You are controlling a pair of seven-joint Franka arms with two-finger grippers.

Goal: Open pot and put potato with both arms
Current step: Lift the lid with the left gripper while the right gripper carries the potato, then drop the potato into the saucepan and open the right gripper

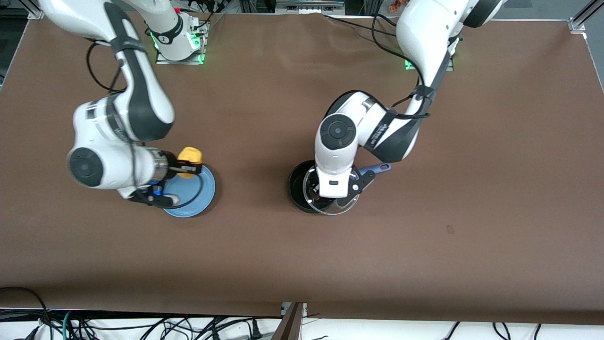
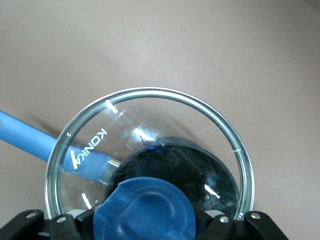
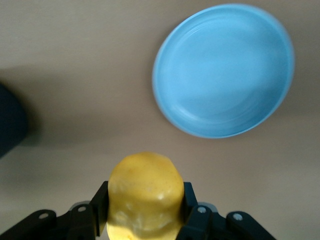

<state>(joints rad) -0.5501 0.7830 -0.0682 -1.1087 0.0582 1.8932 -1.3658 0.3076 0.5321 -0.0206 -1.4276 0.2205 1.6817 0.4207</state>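
My left gripper [image 1: 333, 194] is shut on the blue knob [image 2: 145, 209] of the glass lid [image 1: 342, 207]. It holds the lid a little above the black pot [image 1: 298, 186], shifted partly off it. In the left wrist view the pot [image 2: 192, 167] and its blue handle [image 2: 25, 137] show through and beside the lid's metal rim [image 2: 165, 91]. The handle [image 1: 377, 167] points toward the left arm's end of the table. My right gripper [image 1: 189, 163] is shut on the yellow potato [image 1: 189, 156] and holds it in the air over the rim of the plate. The potato [image 3: 145, 192] fills its jaws in the right wrist view.
A flat light-blue plate [image 1: 194, 196] lies under the right arm's hand, toward the right arm's end of the table; it also shows in the right wrist view [image 3: 223, 70]. Brown table surface [image 1: 255, 189] lies between plate and pot.
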